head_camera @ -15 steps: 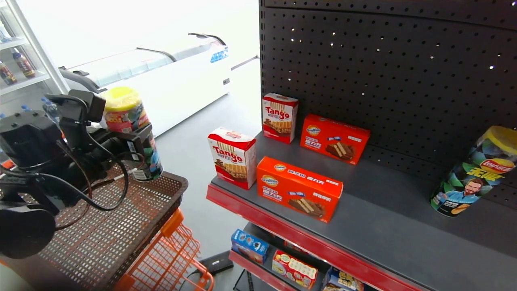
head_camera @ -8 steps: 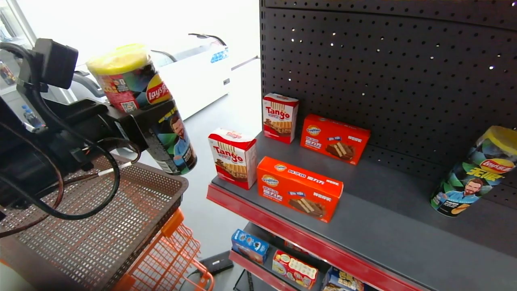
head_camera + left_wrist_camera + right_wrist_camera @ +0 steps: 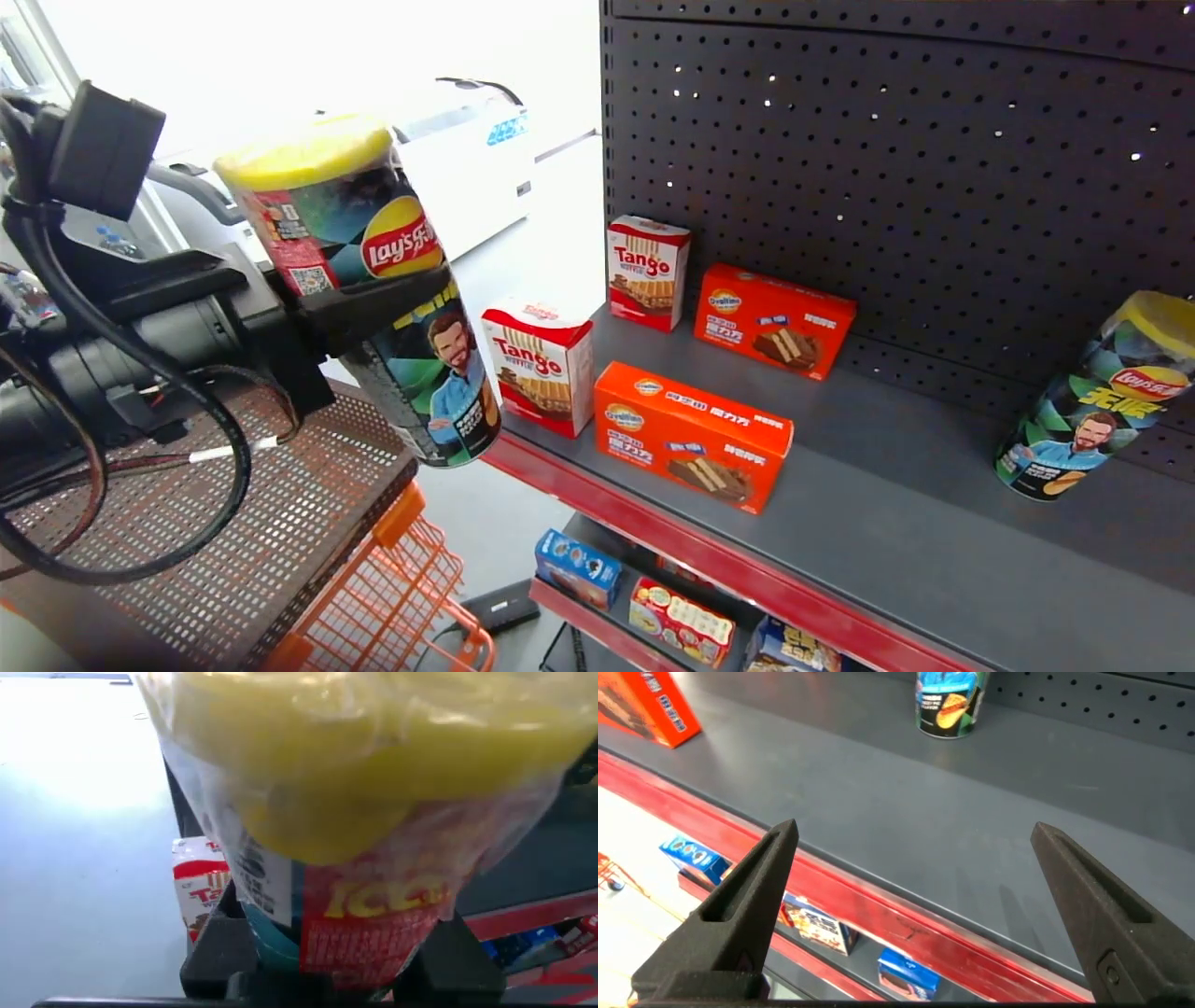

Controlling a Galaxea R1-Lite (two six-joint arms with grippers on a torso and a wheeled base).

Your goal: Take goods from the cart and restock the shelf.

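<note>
Transfer in hand: left tool [image 3: 378,306] pinches the chip canister [image 3: 317,205] upper left (by the cart [image 3: 280,523]); next, set it upright on bare shelf [image 3: 887,495]. Right tool [image 3: 913,831] spread.

cart [image 3: 308,523] 8 o'clock | shelf [image 3: 896,523] 4 o'clock | boxes [image 3: 691,434] on shelf, 12 | shelf can [image 3: 1088,411] 3 | lifted can [image 3: 439,373] between cart and shelf, 10

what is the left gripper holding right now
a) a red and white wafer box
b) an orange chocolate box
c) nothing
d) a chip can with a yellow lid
d: the left gripper is clamped around the chip can, whose yellow lid shows at its top.
</note>
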